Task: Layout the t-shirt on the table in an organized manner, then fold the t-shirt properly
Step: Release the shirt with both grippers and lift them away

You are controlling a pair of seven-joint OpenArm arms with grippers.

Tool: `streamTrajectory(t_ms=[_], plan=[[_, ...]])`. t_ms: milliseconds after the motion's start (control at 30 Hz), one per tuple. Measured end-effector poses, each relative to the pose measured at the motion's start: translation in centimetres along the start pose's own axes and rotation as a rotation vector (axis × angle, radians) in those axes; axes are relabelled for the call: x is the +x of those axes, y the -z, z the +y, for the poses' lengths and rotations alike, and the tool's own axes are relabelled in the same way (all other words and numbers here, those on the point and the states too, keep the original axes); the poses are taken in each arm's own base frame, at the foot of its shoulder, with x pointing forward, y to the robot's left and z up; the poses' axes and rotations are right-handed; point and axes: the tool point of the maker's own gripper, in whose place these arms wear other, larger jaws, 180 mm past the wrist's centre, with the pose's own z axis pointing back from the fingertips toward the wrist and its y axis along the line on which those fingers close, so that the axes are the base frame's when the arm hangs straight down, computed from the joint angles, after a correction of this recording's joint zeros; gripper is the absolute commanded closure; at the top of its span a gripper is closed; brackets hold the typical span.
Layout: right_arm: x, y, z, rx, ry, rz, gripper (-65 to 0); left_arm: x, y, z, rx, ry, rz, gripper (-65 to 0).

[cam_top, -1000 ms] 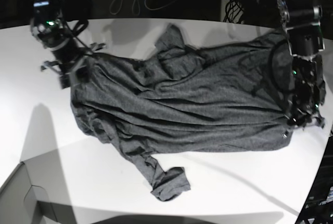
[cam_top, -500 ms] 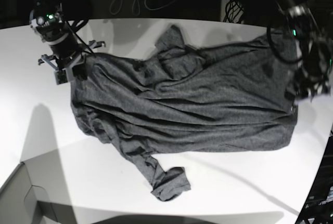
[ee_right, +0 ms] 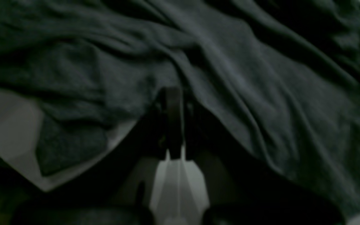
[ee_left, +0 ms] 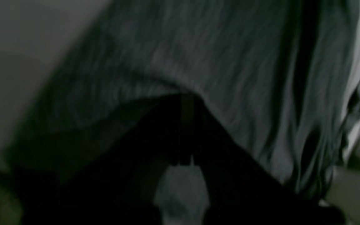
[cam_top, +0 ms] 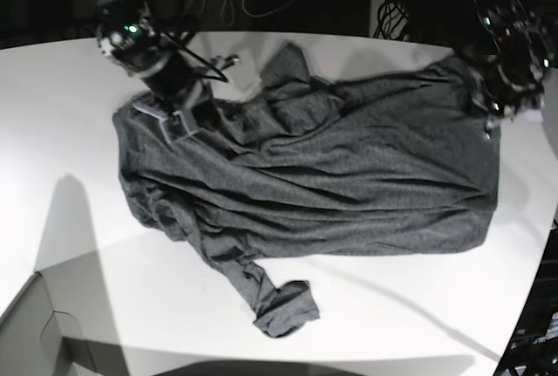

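T-shirt [cam_top: 314, 175] stretches between table and left claw [cam_top: 499, 112]

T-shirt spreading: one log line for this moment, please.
left gripper shut on t-shirt | right gripper shut, empty, above t-shirt | t-shirt rumpled on table

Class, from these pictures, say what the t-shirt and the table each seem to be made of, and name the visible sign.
t-shirt: probably soft knit cotton, matte heathered charcoal; it drapes in loose wrinkles and shows flecked grey.
table: smooth, hard white surface, perhaps laminate; flat, with soft shadows and no grain. The exact material is unclear.
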Motion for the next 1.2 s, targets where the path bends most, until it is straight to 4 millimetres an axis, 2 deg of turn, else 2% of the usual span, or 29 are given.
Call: streamTrajectory(t_ms=[233, 433, 567, 700, 867, 933, 1000, 1067, 1133, 1200], plan=[[-2.4, 1.2, -1.3, -0.014, 0.005, 0.076, 0.0, 2.8, 2.9, -2.2, -0.011, 0.112, -0.109, 0.0], [-4.8, 1.9, -4.6, -0.059, 0.007, 0.138, 0.0, 6.9, 4.4, -2.9, 0.029, 0.147, -0.174, 0.0], [-4.7, 2.1, -7.7, -0.125, 0.039, 0.13, 0.0, 8.9, 5.0, -3.9, 0.051, 0.119, -0.193, 0.0], [-3.8, 3.0, -9.6, -0.15, 0.038, 0.124, 0.0, 9.8, 5.5, -6.1, 0.055, 0.092, -0.195, 0.0], [-2.5, 5.0, -12.9, -0.193, 0.042, 0.121, 0.0, 9.2, 6.1, -10.8, 0.0, 0.115, -0.162, 0.0], [-1.9, 5.0, -14.7, -0.208, 0.019, 0.131, 0.0, 10.0, 5.9, -13.2, -0.036, 0.138, -0.195, 0.0], [-1.5, 4.8, -16.9, -0.246, 0.002, 0.151, 0.0, 11.7, 5.2, -15.5, -0.071, 0.166, -0.267, 0.0], [-0.7, 4.6, -18.3, -0.277, -0.022, 0.167, 0.0, 12.7, 4.6, -17.1, -0.095, 0.183, -0.298, 0.0], [1.8, 4.0, -19.0, -0.297, -0.041, 0.104, 0.0, 12.9, 4.1, -18.1, -0.118, 0.188, -0.304, 0.0], [5.1, 2.5, -19.6, -0.333, -0.062, 0.01, 0.0, 12.3, 3.3, -19.2, -0.147, 0.202, -0.28, 0.0]])
